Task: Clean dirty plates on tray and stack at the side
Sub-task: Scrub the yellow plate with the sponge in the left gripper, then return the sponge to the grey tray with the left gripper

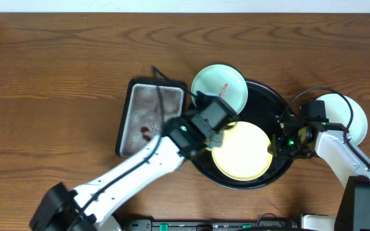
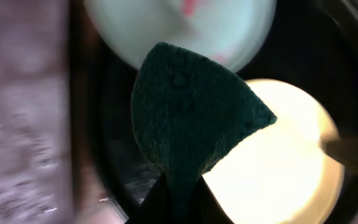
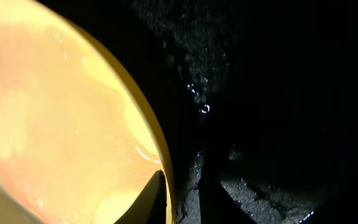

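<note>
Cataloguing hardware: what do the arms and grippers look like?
The left arm and right arm have white shells, black joints, thin black cables and a green light near each wrist. The left gripper and right gripper have dark tapered fingers.

White arms (image 1: 140, 165), black cables (image 1: 160, 74)

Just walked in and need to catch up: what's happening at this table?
The left gripper is shut on a green sponge, held well above the edge of the yellow plate in the black tray. The right gripper sits at that plate's rim; whether it grips is unclear. A red-smeared mint plate sits at the tray's rim; another pale plate lies beside it.
</note>
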You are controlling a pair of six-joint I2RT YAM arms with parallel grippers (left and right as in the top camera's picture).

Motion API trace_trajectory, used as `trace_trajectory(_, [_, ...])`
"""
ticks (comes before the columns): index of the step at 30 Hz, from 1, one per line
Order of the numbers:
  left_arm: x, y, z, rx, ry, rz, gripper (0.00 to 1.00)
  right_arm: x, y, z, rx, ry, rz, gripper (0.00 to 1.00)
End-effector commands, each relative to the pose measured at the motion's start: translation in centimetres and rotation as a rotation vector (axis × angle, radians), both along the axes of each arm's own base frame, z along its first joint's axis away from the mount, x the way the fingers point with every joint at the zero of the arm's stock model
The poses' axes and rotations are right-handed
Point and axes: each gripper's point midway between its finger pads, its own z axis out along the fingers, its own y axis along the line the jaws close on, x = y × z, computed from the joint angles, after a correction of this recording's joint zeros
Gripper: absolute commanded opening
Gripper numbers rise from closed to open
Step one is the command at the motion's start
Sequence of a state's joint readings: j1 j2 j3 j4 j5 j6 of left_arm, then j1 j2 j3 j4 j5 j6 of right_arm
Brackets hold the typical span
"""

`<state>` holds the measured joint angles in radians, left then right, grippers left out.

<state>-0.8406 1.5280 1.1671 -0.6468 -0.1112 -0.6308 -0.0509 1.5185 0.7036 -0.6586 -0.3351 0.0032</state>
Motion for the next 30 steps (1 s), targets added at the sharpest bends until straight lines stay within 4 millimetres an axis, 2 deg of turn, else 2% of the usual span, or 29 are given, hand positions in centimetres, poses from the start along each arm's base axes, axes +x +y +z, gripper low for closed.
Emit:
trace_trajectory(1, [2.1, 4.3, -0.4, 0.057, 0.011, 0.116, 0.08, 0.2, -0.1, 0.0, -0.005, -0.006, -0.004, 0.18])
trace_trajectory(7, [4.2, 10.4, -2.6, 0.11, 0.056, 0.254, 0.07, 0.0, -0.1, -0.4, -0.005, -0.007, -0.003, 0.2])
trace_trajectory(11, [5.0, 13.6, -4.3, 0.124, 0.075, 0.322, 0.08, -0.1, 0.0, -0.7, -0.001, -0.016, -0.003, 0.2])
trace_trajectory(17, [5.5, 15.1, -6.8, 0.108, 0.104, 0.304, 0.08, 0.1, 0.3, -0.7, 0.016, -0.029, -0.001, 0.19])
trace_trajectory(24, [5.0, 16.3, -9.7, 0.14, 0.165, 0.331, 0.17, 0.1, 0.3, -0.7, 0.016, -0.028, -0.001, 0.18])
trace_trajectory(28, [4.7, 16.4, -10.6, 0.156, 0.192, 0.33, 0.49, 0.1, 0.3, -0.7, 0.016, -0.028, -0.001, 0.18])
trace_trajectory(30, [4.6, 16.5, -10.7, 0.163, 0.197, 0.32, 0.58, 0.1, 0.3, -0.7, 0.016, -0.028, -0.001, 0.18])
